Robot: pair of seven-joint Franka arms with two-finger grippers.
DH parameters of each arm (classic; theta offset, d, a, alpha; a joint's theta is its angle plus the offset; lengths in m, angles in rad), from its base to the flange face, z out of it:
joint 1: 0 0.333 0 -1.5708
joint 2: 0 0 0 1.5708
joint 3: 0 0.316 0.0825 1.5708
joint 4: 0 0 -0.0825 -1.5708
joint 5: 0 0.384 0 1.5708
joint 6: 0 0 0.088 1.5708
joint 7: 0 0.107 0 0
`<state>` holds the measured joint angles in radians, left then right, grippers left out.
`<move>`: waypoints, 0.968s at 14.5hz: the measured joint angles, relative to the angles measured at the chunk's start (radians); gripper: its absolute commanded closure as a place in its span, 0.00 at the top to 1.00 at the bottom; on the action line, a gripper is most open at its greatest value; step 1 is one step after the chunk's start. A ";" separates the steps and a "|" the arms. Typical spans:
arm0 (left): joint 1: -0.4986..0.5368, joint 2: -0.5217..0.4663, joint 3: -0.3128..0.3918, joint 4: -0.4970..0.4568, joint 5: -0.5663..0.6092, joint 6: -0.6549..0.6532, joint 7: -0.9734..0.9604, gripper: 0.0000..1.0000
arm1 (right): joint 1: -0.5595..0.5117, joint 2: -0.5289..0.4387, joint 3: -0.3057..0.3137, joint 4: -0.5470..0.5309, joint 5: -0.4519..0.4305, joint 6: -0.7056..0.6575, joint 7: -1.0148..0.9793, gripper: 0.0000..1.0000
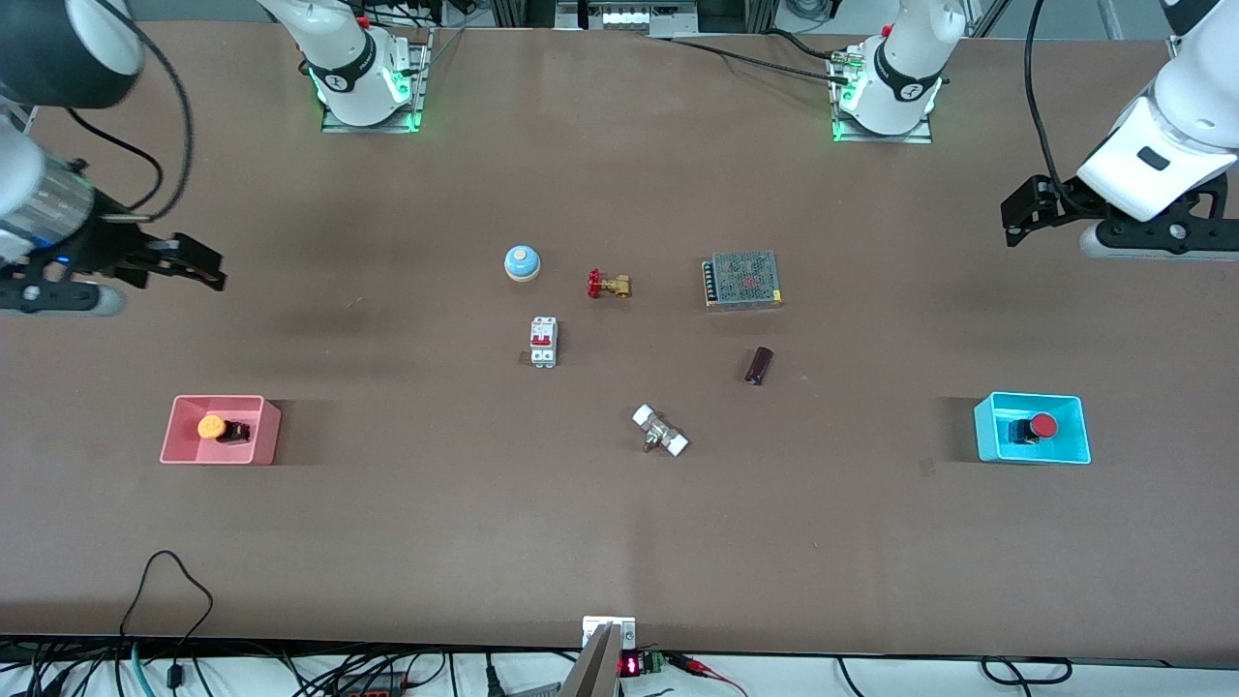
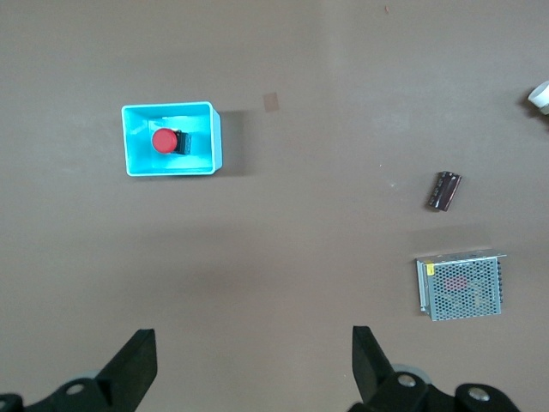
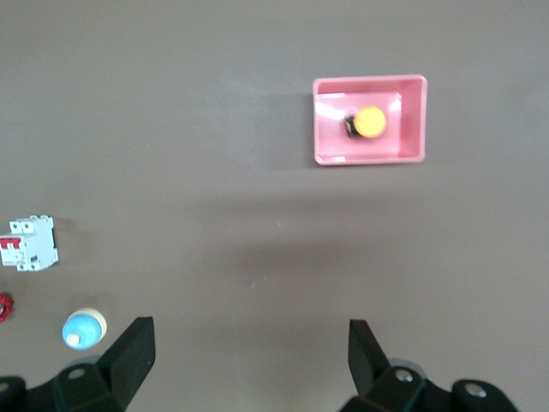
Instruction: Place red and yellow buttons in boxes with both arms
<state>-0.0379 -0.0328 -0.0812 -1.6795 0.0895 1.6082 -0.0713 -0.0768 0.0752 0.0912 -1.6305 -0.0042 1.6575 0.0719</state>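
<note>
The yellow button [image 1: 212, 427] lies in the salmon pink box [image 1: 221, 458] at the right arm's end of the table. The red button [image 1: 1042, 425] lies in the cyan box [image 1: 1031, 458] at the left arm's end. My right gripper [image 1: 208, 266] is open and empty, high over bare table; its wrist view shows the pink box [image 3: 369, 159] and yellow button [image 3: 371, 121] well clear of the gripper [image 3: 251, 360]. My left gripper [image 1: 1012, 218] is open and empty, high over bare table; its wrist view shows the cyan box [image 2: 171, 169] and red button [image 2: 164, 140] apart from the gripper [image 2: 255, 365].
In the table's middle stand a blue dome bell [image 1: 522, 261], a brass valve with a red handle [image 1: 609, 285], a white circuit breaker [image 1: 543, 342], a mesh-covered power supply [image 1: 742, 280], a dark cylinder [image 1: 759, 365] and a white-ended fitting [image 1: 660, 431].
</note>
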 measured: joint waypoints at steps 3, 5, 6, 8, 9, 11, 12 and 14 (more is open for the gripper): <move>0.000 0.005 0.004 -0.006 -0.015 0.000 0.000 1.00 | 0.053 0.013 -0.086 0.071 0.020 -0.089 -0.005 1.00; 0.000 0.005 0.004 -0.006 -0.020 0.000 0.000 1.00 | 0.106 0.020 -0.128 0.086 0.020 -0.091 -0.004 1.00; 0.000 0.005 0.004 -0.006 -0.021 0.000 0.000 1.00 | 0.122 0.023 -0.136 0.089 0.020 -0.091 -0.004 1.00; 0.000 0.005 0.004 -0.006 -0.022 -0.001 0.000 1.00 | 0.135 0.026 -0.140 0.090 0.020 -0.091 -0.004 1.00; 0.000 0.005 0.004 -0.006 -0.022 -0.002 0.000 1.00 | 0.135 0.029 -0.141 0.090 0.021 -0.091 -0.004 1.00; 0.000 0.005 0.004 -0.006 -0.022 -0.004 0.000 1.00 | 0.135 0.036 -0.146 0.090 0.021 -0.091 -0.004 1.00; 0.000 0.005 0.004 -0.006 -0.022 -0.004 0.000 1.00 | 0.135 0.038 -0.147 0.090 0.021 -0.091 -0.003 1.00; 0.000 0.005 0.004 -0.006 -0.023 -0.005 0.000 1.00 | 0.135 0.039 -0.148 0.090 0.021 -0.091 -0.003 1.00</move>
<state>-0.0380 -0.0283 -0.0772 -1.6851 0.0668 1.6034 -0.0714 0.0585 0.1138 -0.0563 -1.5401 0.0172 1.5664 0.0685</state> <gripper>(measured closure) 0.000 0.000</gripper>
